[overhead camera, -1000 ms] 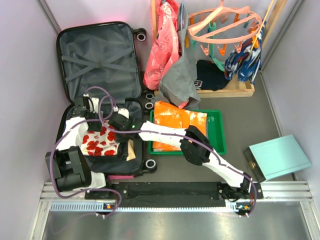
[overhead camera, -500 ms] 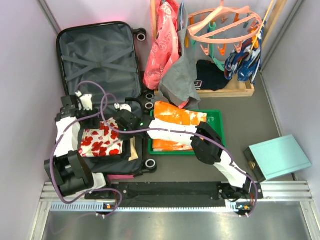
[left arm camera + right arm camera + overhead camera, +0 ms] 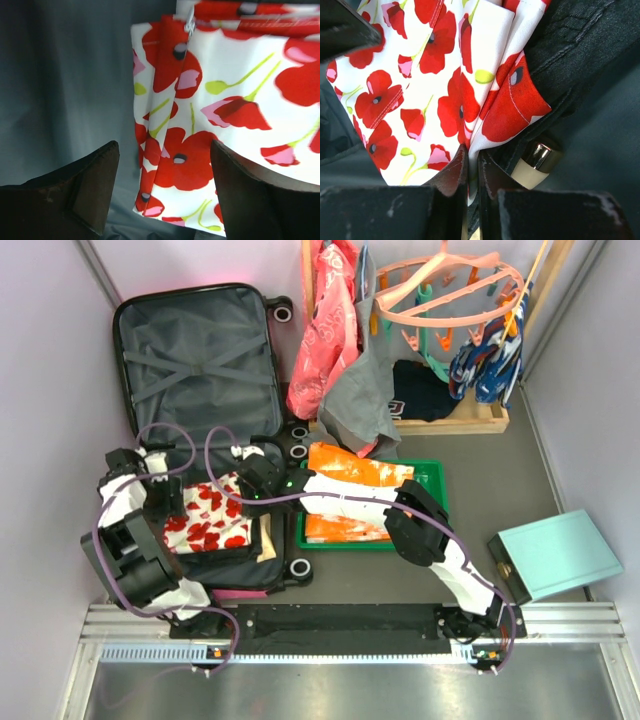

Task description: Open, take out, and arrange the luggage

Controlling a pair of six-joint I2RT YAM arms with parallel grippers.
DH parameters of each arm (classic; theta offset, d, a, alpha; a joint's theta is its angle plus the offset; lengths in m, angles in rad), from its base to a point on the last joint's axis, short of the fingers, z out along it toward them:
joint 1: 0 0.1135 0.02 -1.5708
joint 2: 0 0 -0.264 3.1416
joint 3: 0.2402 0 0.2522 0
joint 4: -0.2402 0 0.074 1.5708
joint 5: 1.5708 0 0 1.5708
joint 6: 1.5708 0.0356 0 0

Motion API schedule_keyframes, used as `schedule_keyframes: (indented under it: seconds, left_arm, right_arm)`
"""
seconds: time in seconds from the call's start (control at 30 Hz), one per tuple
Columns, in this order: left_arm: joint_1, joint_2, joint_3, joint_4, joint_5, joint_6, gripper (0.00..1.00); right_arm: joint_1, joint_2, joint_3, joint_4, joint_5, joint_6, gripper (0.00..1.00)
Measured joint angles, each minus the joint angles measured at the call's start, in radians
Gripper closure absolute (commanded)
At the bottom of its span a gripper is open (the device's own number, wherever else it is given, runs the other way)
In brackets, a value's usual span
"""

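Currently, the luggage (image 3: 190,350) lies open at the left of the table, lid half far, base half near. 1 poppy-print cloth (image 3: 212,518) lies in the base. The right gripper (image 3: 472,160) is clenched on its far-right edge. The left gripper (image 3: 164,148) hovers spread and empty over its left edge. Opening appears done; removal and arranging are outstanding.

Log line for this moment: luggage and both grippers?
luggage: open | right gripper: shut on poppy-print cloth | left gripper: open over cloth
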Motion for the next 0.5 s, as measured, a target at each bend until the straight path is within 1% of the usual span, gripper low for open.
schedule_keyframes:
  seconds: [0.2,0.3,0.47,0.5]
  left_arm:
    - [0.005,0.037,-0.041,-0.002,0.012,0.035,0.28]
    - [0.005,0.053,-0.043,-0.003,0.033,0.052,0.31]
    - [0.005,0.098,-0.043,0.006,0.05,0.07,0.32]
    - [0.005,0.098,-0.043,0.007,0.05,0.072,0.34]
  right_arm:
    - [-0.001,0.0,0.0,0.0,-0.002,-0.003,1.0]
    - [-0.001,0.0,0.0,0.0,-0.002,-0.003,1.0]
    - [-0.001,0.0,0.0,0.0,-0.002,-0.003,1.0]
    - [-0.001,0.0,0.0,0.0,-0.002,-0.004,1.0]
